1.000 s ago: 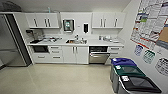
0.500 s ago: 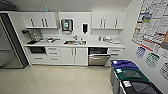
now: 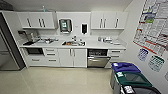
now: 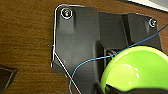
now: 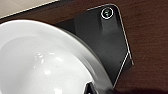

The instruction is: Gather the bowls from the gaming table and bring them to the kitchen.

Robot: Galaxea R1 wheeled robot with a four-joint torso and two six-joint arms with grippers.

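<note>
2 bowls, lime-green (image 4: 136,70) and white (image 5: 42,60), at the wrists; kitchen (image 3: 72,45) ahead.

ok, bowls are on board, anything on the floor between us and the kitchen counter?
Nothing visible. The floor ahead is bare up to the counter and sink. The bins stand off to the side by the wall. Green bowl and white bowl ride at the wrists.

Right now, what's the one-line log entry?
place: kitchen, facing sink | left wrist: green bowl | right wrist: white bowl | bins at right
</note>
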